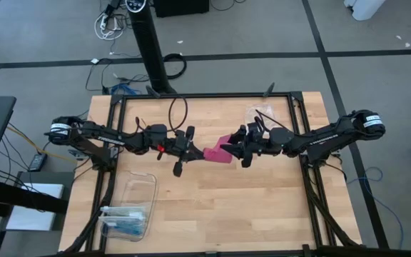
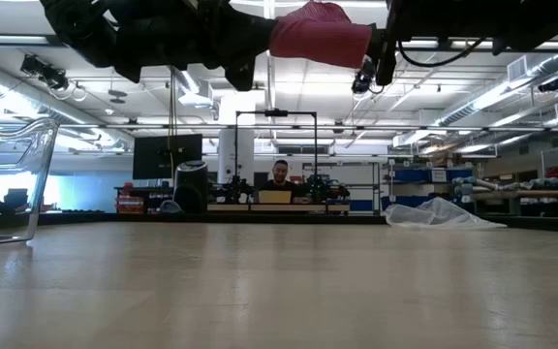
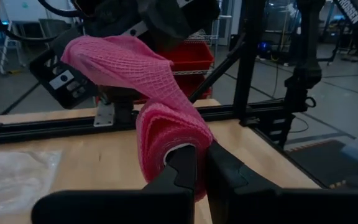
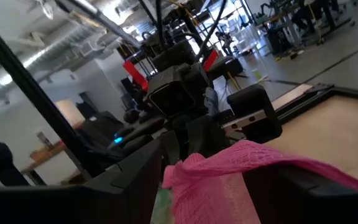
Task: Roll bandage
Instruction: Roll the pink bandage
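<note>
The magenta-pink bandage [image 1: 216, 153] hangs in mid-air over the middle of the table, between my two grippers. One end of it is wound into a small roll [image 3: 166, 134]. From the roll a loose strip [image 3: 120, 59] runs across to my right gripper [image 1: 235, 146]. My left gripper [image 1: 195, 148] comes level from the table's left and is shut on the roll. My right gripper [image 4: 210, 180] comes level from the right and is open, with the strip's free end [image 4: 229, 180] lying between its fingers. My left gripper pinches the bandage's rolled end [image 3: 179, 155] between its two fingers, which come level from the table's left. The roll is lifted clear of the table, and the strip leads away from it toward my right gripper. My right gripper has the strip's free end [image 4: 253, 158] lying loosely between its spread fingers and draped over one of them [image 3: 64, 78]. The fingers come level from the table's right. The cloth is bunched and slack, clear of the table.
A clear plastic box [image 1: 127, 210] with blue contents stands at the near left; it also shows in the low view [image 2: 8, 179]. A clear plastic bag [image 1: 262, 114] lies at the far right. Black frame rails [image 1: 302, 121] run along the table's edges. A person sits far behind the table.
</note>
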